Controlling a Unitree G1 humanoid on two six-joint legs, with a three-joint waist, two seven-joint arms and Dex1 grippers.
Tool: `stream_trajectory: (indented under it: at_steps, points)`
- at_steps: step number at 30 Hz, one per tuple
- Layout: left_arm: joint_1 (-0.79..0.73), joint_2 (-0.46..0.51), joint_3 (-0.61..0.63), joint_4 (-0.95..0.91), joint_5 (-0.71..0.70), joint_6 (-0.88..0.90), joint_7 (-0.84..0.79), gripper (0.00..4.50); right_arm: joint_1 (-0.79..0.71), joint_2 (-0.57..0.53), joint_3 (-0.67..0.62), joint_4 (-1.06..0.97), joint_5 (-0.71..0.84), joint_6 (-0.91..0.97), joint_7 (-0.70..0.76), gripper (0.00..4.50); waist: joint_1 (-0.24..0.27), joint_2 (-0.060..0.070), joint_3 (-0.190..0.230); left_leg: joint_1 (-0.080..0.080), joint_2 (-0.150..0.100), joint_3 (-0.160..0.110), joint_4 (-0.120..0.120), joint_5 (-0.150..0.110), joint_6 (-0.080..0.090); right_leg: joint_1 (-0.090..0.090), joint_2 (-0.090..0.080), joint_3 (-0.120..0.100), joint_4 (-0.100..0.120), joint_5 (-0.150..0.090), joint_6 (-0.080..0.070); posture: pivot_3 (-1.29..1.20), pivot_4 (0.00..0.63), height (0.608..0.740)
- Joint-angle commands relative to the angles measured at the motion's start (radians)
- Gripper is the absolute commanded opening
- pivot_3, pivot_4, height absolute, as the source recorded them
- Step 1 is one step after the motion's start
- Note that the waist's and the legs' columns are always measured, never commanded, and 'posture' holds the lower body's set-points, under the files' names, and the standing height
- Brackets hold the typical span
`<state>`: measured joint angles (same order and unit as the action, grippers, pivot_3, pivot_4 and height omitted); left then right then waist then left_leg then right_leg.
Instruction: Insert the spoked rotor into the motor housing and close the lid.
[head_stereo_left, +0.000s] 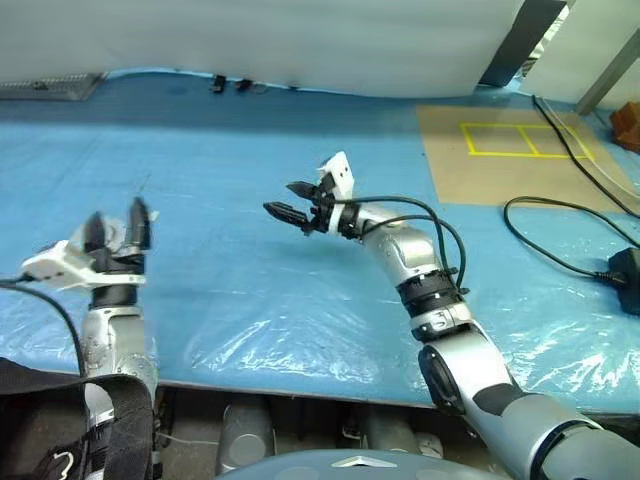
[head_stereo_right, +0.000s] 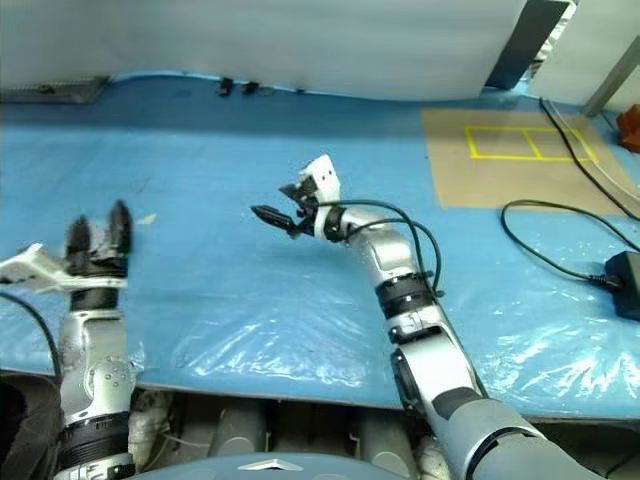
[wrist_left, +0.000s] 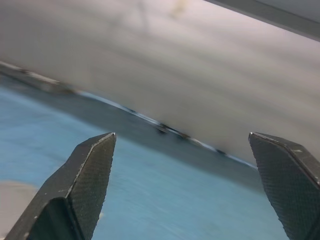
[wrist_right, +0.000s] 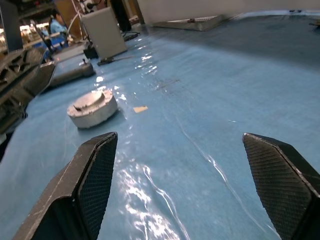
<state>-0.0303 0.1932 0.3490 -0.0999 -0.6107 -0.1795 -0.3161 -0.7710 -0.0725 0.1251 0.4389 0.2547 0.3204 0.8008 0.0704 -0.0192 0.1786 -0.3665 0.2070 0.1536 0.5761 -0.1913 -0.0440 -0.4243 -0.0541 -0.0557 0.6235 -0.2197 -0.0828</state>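
The motor housing (wrist_right: 92, 108), one closed-looking round silver puck, sits on the blue-covered table (head_stereo_left: 250, 200), well apart from my right end effector (head_stereo_left: 297, 207), which is wide open and empty. My left end effector (head_stereo_left: 118, 228) is equally spread, holding nothing. I judge assembly finished or paused; next, I'd confirm the lid seats.

Blue plastic-covered table (head_stereo_left: 250, 300); white wall (head_stereo_left: 300, 40) behind; brown board (head_stereo_left: 500, 150) with yellow tape, black cable (head_stereo_left: 560, 265).
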Motion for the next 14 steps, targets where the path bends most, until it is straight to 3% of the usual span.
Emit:
stream_trajectory:
  at_steps: [1,4,14]
  points:
    - [0.019,0.093,-0.109,-0.057,0.114,0.037,-0.119,4.49,0.063,-0.049,0.010,-0.087,-0.015,-0.099,0.053,4.35,-0.001,0.000,0.000,0.000,0.000,0.000,0.000,0.000,0.000,0.000,0.000,0.000,0.000,0.000,0.000,0.00,0.150,0.740]
    - [0.019,0.152,-0.185,-0.041,0.200,0.056,-0.169,4.49,0.134,-0.111,0.047,-0.126,-0.058,-0.151,0.091,4.35,-0.003,0.000,0.000,0.001,0.000,0.000,0.000,0.000,0.000,0.000,0.000,0.000,0.000,0.000,0.000,0.00,0.150,0.740]
    - [0.095,0.216,-0.279,-0.178,0.148,0.206,-0.320,4.49,0.268,-0.217,0.054,-0.236,-0.041,-0.144,0.173,4.35,-0.010,0.001,0.000,0.002,-0.001,0.000,0.000,0.000,0.001,0.001,0.000,0.001,0.000,0.000,0.000,0.00,0.150,0.740]
